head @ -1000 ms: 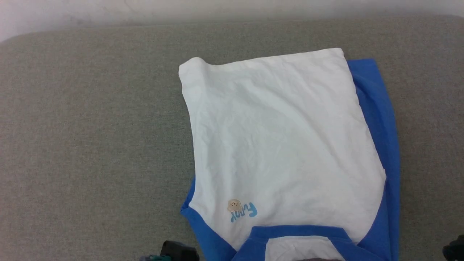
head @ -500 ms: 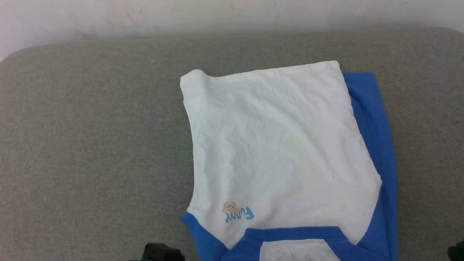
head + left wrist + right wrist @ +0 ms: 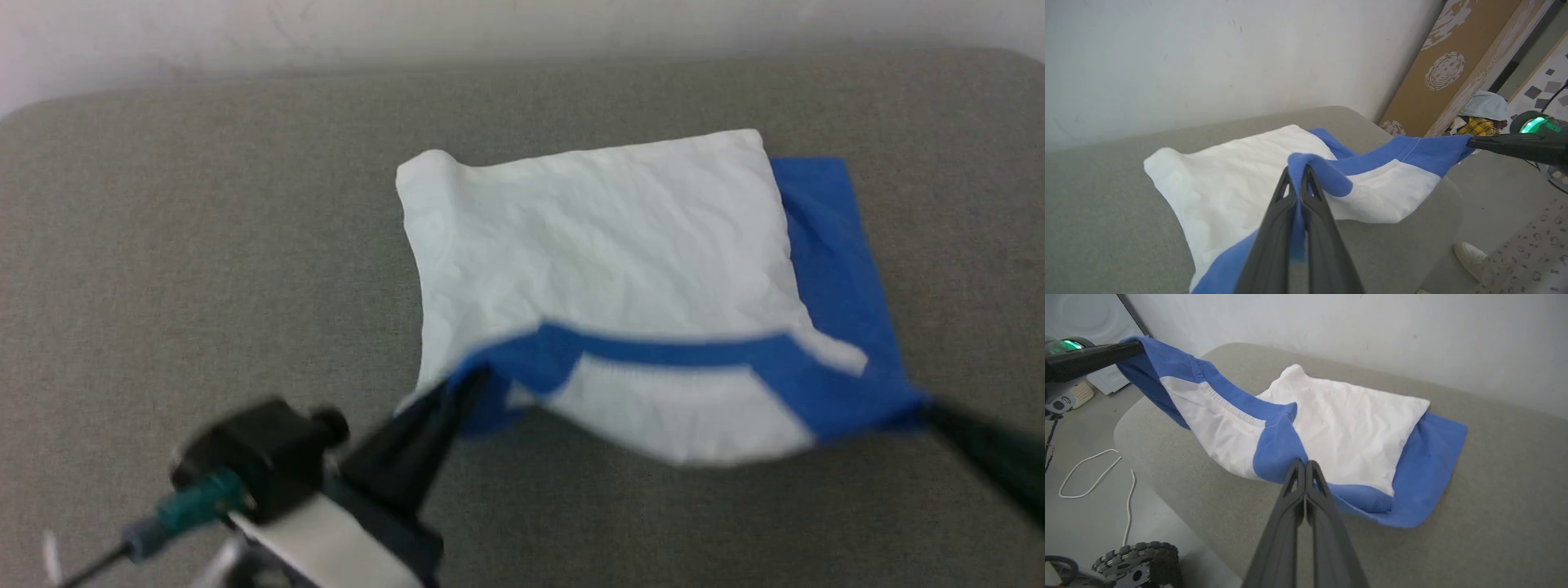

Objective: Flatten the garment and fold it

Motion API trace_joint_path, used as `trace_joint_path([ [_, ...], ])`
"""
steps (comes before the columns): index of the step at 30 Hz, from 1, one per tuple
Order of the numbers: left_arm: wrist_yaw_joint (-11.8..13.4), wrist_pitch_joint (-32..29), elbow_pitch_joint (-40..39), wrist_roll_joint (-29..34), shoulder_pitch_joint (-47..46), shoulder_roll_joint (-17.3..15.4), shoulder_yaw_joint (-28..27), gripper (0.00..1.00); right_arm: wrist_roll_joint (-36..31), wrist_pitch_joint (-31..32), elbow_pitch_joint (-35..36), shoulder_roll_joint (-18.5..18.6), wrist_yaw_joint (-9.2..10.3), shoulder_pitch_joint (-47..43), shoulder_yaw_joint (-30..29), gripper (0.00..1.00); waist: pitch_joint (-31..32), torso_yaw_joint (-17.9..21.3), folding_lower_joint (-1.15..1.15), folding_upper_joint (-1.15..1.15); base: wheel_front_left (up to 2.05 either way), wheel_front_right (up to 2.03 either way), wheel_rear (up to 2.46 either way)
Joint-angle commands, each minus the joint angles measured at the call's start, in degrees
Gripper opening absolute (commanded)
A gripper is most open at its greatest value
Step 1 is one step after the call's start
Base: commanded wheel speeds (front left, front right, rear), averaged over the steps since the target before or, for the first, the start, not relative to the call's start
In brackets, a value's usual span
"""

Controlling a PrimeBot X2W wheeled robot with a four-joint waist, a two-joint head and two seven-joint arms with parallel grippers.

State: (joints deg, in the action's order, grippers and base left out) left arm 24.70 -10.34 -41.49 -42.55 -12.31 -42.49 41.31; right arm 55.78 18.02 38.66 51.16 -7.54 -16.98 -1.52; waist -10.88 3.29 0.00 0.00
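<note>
I see left end effector (image 3: 472,384) and right end effector (image 3: 931,411) each clamped on a blue shoulder of the shirt (image 3: 612,237) — collar end raised above the tabletop (image 3: 204,245).

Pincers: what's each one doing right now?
Left pincer: closed, holding the shirt by its blue edge.
Right pincer: closed, holding the shirt's other blue corner.

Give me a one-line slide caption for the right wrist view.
The right gripper and left gripper each pinch a blue shoulder of the shirt, holding its collar end above the cushion.
</note>
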Motion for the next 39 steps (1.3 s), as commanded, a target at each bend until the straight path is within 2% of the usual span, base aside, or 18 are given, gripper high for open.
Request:
trace_joint_path([
  [1, -0.64, -0.02, 0.33, 1.32, -4.29, 0.53, -1.57, 0.00, -0.62, -0.88, 0.57, 0.93, 0.05, 4.50, -1.34, 0.00, -1.22, 0.04, 0.00, 0.00, 0.00, 0.00, 0.00],
  [5, -2.59, -3.01, 3.39, 4.49, -18.20, 1.40, -5.39, 0.00, -1.30, -3.07, 0.13, 4.75, 0.05, 20.19, -3.18, 0.00, -3.45, 0.07, 0.00, 0.00, 0.00, 0.00, 0.00],
  [8, -4.94, -6.45, 7.24, 4.58, -29.48, 3.11, -7.38, 0.00, -0.41, -4.76, -2.00, 7.39, 0.05, 33.80, -1.10, 0.00, -4.81, 0.01, 0.00, 0.00, 0.00, 0.00, 0.00],
  [9, -4.94, -6.45, 7.24, 4.58, -29.48, 3.11, -7.38, 0.00, -0.41, -4.76, -2.00, 7.39, 0.05, 33.80, -1.10, 0.00, -4.81, 0.01, 0.00, 0.00, 0.00, 0.00, 0.00],
  [14, -9.27, -12.20, 17.55, 4.79, -47.79, 7.05, -8.06, 0.00, -0.27, -4.34, -8.91, 8.98, 0.05, 55.93, 7.65, 0.00, -5.85, -0.48, 0.00, 0.00, 0.00, 0.00, 0.00],
  [18, -12.21, -15.19, 26.30, 5.16, -60.24, 10.12, -8.27, 0.00, -1.80, -1.96, -15.83, 6.08, 0.05, 71.92, 15.34, 0.00, -6.44, -0.73, 0.00, 0.00, 0.00, 0.00, 0.00],
  [22, -14.42, -18.26, 32.10, 5.53, -70.11, 12.00, -8.22, 0.00, -1.60, 0.86, -22.34, 2.80, 0.05, 84.26, 20.48, 0.00, -7.64, -0.70, 0.00, 0.00, 0.00, 0.00, 0.00],
  [27, -15.33, -23.14, 36.59, 4.57, -78.57, 14.24, -8.09, 0.00, 0.43, 4.67, -28.55, 1.96, 0.05, 92.94, 24.76, 0.00, -10.34, -0.76, 0.00, 0.00, 0.00, 0.00, 0.00],
  [31, -15.93, -26.10, 39.98, 6.04, -83.37, 14.59, -6.74, 0.00, 1.57, 6.92, -31.93, 2.19, 0.05, 97.61, 27.30, 0.00, -14.54, -0.49, 0.00, 0.00, 0.00, 0.00, 0.00],
  [35, -17.02, -25.84, 43.90, 10.32, -89.30, 15.34, -4.70, 0.00, 0.20, 6.54, -35.19, 1.88, 0.05, 104.13, 29.42, 0.00, -21.06, 0.16, 0.00, 0.00, 0.00, 0.00, 0.00],
  [39, -16.21, -19.84, 49.57, 14.98, -95.38, 18.35, -4.37, 0.00, -2.57, 2.76, -40.83, -1.40, 0.05, 112.03, 31.73, 0.00, -26.06, 1.26, 0.00, 0.00, 0.00, 0.00, 0.00],
])
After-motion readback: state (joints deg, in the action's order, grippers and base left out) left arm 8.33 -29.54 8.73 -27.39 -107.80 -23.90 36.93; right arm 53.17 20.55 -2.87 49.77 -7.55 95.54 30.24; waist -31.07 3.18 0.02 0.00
